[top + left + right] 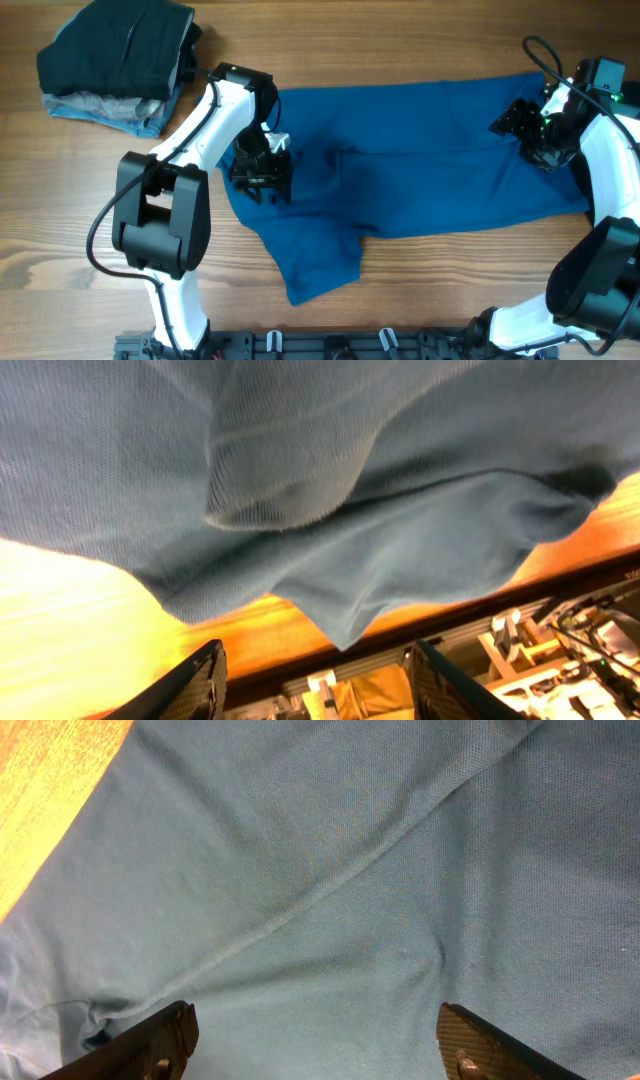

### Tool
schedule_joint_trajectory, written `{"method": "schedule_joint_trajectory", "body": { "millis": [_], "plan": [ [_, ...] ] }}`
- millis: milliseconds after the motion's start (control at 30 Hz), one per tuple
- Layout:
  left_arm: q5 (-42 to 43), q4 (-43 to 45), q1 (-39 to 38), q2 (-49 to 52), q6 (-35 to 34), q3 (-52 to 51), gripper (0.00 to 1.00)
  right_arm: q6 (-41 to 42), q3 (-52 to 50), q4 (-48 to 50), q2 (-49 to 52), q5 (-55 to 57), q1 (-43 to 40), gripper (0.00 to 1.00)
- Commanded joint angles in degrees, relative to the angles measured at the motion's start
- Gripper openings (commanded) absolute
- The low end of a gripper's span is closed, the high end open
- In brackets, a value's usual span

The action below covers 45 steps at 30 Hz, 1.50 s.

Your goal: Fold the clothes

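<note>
Nearest the robot, the mounting rail [330, 345] and both arm bases sit at the table [80, 200] edge. Just beyond, one sleeve [320, 262] of the royal-blue polo shirt [430, 180] sticks out toward the rail from the main body, loose and not tucked in. The shirt lies flat on the wood as a long band across the centre and right, apparently doubled lengthwise, so I judge the task partly done, with this sleeve and the crosswise folds left. The left gripper [262, 172] hangs over the band's left end. In its wrist view the fingers [205, 678] stand apart with nothing between them, and the cloth beyond them is bunched into a soft ridge. Its placement suits a corner pick-up or a smoothing pass; I cannot tell which. The right gripper [530, 128] hovers over the opposite end, near the far right corner, jaws spread wide, fingers [170, 1035] over smooth knit with a seam running diagonally and nothing clamped. One arm at each end looks like a set-up for handling the long cloth evenly, since soft knit would sag and skew if lifted from one side. Farthest away, at the far left corner and well apart from the shirt, a stack [115, 55] of dark and pale folded garments rests untouched.
</note>
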Motion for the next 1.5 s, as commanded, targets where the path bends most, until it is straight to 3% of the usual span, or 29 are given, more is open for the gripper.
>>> {"method": "schedule_joint_trajectory", "body": {
  "millis": [0, 167, 233, 400, 467, 533, 633, 667, 800, 1000, 1033, 1100, 1133, 1200, 1233, 1367, 1467],
  "plan": [
    [1.2, -0.9, -0.1, -2.8, -0.1, 0.5, 0.58, -1.2, -0.1, -0.7, -0.4, -0.7, -0.2, 0.82],
    [0.9, 5.7, -2.4, -13.5, -1.2, 0.5, 0.42, -2.8, -0.1, -2.7, -0.4, -0.7, -0.2, 0.82],
    [-3.7, 6.2, -6.5, -15.7, -4.5, -0.4, 0.61, -3.3, -0.1, -3.2, -0.4, -0.7, -0.2, 0.82],
    [-4.9, 9.1, -9.4, -15.7, -24.2, -19.4, 0.55, -3.3, -0.1, -3.1, -0.4, -0.7, -0.3, 0.84],
    [-5.1, 13.0, -7.8, -15.7, -27.8, -24.3, 0.56, -3.3, -0.1, -2.7, -0.4, -0.7, -0.3, 0.85],
    [-5.1, 15.2, -5.2, -15.7, -28.4, -25.4, 0.63, -3.3, -0.1, -2.6, -0.4, -0.7, -0.3, 0.85],
    [0.6, 14.9, -3.8, -15.7, -28.2, -26.1, 0.62, -3.3, -0.1, -2.6, -0.4, -0.3, -0.3, 0.86],
    [4.4, 15.5, -5.5, -15.7, -28.2, -26.7, 0.62, -3.3, -0.1, -2.8, -0.4, -0.3, -0.3, 0.86],
    [5.1, 16.8, -13.7, -15.7, -32.8, -30.6, 0.71, -3.3, -0.1, -3.4, -0.4, -0.3, -0.3, 0.86],
    [5.5, 18.6, -15.1, -15.7, -36.0, -35.8, 0.74, -1.1, -0.1, -2.9, -0.4, 1.0, -0.3, 0.86],
    [6.0, 22.3, -15.2, -15.7, -36.7, -37.7, 0.74, -1.1, -0.1, -2.5, -0.4, 1.0, -0.3, 0.86],
    [8.8, 27.8, -15.2, -15.7, -38.1, -39.5, 0.66, -0.6, -0.1, -2.3, -0.4, 1.0, -0.7, 0.85],
    [9.6, 29.5, -15.2, -15.7, -38.1, -39.9, 0.51, -0.5, -0.1, -2.3, -0.4, 1.0, -1.0, 0.86],
    [9.5, 29.8, -15.2, -15.7, -38.0, -39.9, 0.11, 0.6, -0.1, -1.3, -0.4, 1.0, -2.7, 0.86],
    [9.6, 29.5, -15.1, -15.7, -37.6, -39.9, 0.04, 1.0, -0.1, -1.0, -0.4, 1.0, -3.8, 0.86],
    [10.3, 23.9, -12.3, -18.1, -34.5, -39.7, 0.04, 2.7, -0.1, -0.7, -0.4, 4.8, -11.5, 0.85],
    [10.2, 21.5, -8.1, -25.0, -32.8, -39.7, 0.04, 5.0, -0.5, -1.6, -0.3, 9.4, -16.5, 0.77]
  ]
}}
